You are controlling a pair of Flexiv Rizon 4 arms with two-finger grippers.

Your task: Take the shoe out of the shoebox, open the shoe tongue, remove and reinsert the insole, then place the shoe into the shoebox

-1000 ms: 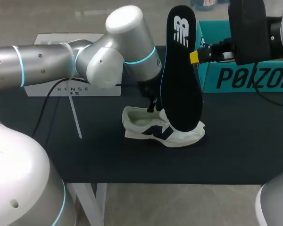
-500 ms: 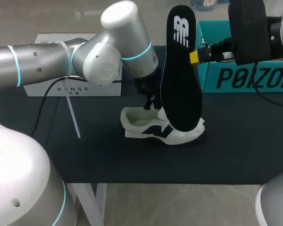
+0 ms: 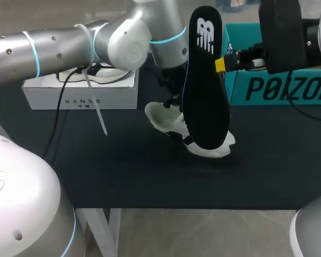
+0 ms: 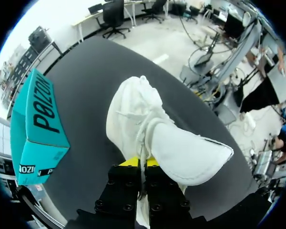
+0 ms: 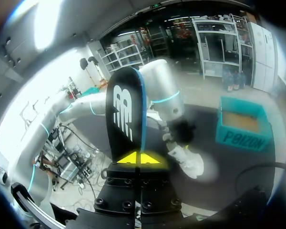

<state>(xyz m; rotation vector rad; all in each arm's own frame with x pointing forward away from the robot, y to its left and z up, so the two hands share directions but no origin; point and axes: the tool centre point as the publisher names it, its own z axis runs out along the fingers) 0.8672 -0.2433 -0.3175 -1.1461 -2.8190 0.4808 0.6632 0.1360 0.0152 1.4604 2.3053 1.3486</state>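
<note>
White shoe [image 3: 161,116] pinched by left gripper [image 4: 142,162] | black insole [image 3: 206,91] pinched by right gripper [image 5: 139,158]

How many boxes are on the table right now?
2. A white box at the back left, partly under the left arm; the teal shoebox at the back right, behind the right arm. The arms could hide more.

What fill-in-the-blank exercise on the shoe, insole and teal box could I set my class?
1. The right gripper holds a black ____ upright.
2. The left gripper is shut on the ____ shoe.
3. The teal box stands on the table at the ____ arm's side.
Missing words: insole; white; right.
</note>
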